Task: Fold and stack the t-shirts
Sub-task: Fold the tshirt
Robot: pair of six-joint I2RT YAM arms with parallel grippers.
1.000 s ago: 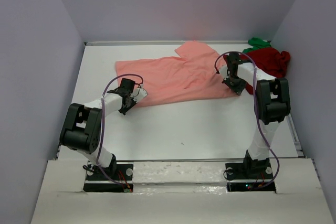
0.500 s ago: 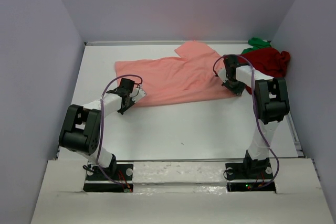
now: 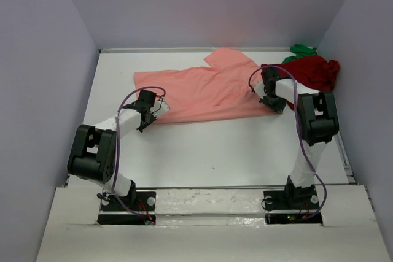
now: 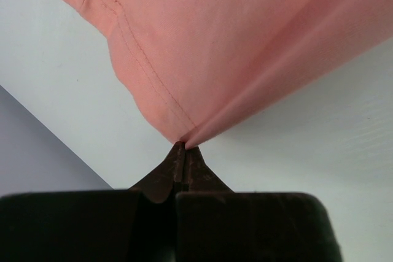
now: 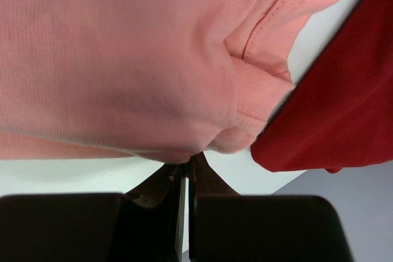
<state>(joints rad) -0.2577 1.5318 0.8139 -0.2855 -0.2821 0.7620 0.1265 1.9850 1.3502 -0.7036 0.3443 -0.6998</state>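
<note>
Two hands clamped on salmon-pink cloth t-shirt (image 3: 202, 90).
Your left hand (image 4: 183, 149) pinches its hem; right hand (image 5: 187, 165), near dark red cloth t-shirt (image 5: 331, 108).

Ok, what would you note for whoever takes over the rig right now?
Left pincer: shut on a hem corner of the salmon-pink t-shirt.
Right pincer: shut on the same shirt's edge, beside the dark red t-shirt.
The pink shirt lies spread across the far table; the red one is crumpled at far right, the green t-shirt bunched behind it.
Done: nothing folded or stacked.
Left: fold pink, then red and green, and stack all.
</note>
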